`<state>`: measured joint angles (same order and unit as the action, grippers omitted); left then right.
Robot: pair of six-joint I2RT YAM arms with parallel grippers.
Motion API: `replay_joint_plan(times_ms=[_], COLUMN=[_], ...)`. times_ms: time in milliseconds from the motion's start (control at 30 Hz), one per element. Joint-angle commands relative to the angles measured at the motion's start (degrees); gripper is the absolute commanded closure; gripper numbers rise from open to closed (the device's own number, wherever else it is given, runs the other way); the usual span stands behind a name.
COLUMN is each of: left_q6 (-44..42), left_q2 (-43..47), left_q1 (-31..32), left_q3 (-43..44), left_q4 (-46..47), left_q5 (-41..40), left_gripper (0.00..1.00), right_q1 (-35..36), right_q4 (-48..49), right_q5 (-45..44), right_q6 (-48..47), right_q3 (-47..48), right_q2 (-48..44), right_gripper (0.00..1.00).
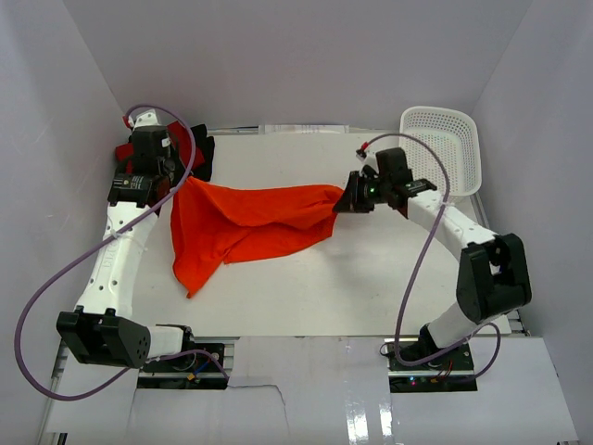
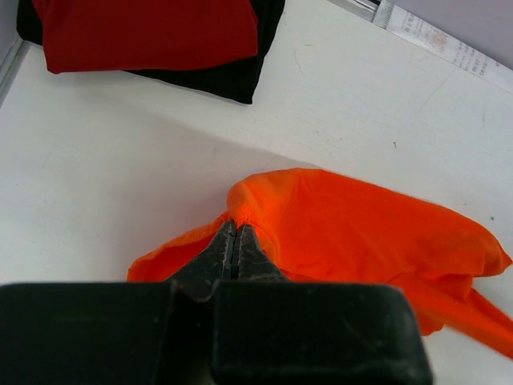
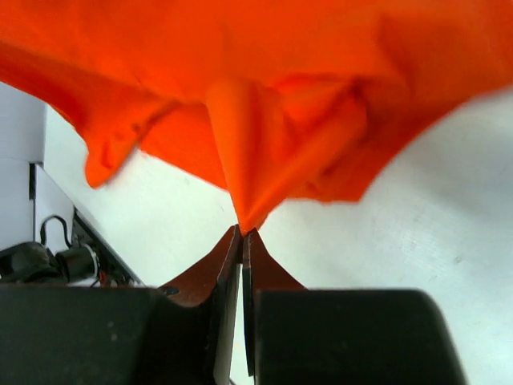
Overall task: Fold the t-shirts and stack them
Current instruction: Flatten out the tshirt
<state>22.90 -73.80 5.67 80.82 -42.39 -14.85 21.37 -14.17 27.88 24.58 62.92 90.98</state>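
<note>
left hand [image 2: 236, 231] and right hand [image 3: 243, 235] are each clamping an end of the orange t-shirt [image 1: 250, 222], seemingly stretching it for folding.

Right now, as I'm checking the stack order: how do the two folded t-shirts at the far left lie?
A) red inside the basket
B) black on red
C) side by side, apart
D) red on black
D: the left wrist view shows the red t-shirt folded on top of the black t-shirt, whose edge shows beneath it.
</note>
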Motion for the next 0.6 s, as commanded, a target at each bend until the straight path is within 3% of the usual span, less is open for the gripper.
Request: replay_joint_plan(times_ms=[0,133,333,433,567], left_q6=[-0.66,-1.62,-3.73,-4.17,-3.56], left_q2=[2.43,5.41,14.98,23.15,30.72], left_q1=[-0.31,-0.31,-0.31,-0.22,-0.22], left_q3=[-0.39,-2.06,-7.49,-11.98,-12.18], left_q4=[1.52,4.85,10.03,14.07,15.67], left_q5=[2.97,8.85,19.41,21.09,21.53], left_gripper=[0.99,1.00,1.00,1.00,1.00], right_q1=[-2.02,-2.12,-2.03,-2.03,-1.94], right_q4=[-9.88,-11.84,-7.81,-4.72,-7.34], right_q5=[-1.07,-1.33,-5.02,-6.25,-6.61], right_q6=[-6.99,-11.04,-15.69,-17.54,-18.51], right_q3=[12.01,18.54,15.33,13.46,19.75], right_q2=[-6.94,-11.94,-25.83,-33.83,-40.60], right_gripper=[0.92,0.92,0.92,0.92,0.92])
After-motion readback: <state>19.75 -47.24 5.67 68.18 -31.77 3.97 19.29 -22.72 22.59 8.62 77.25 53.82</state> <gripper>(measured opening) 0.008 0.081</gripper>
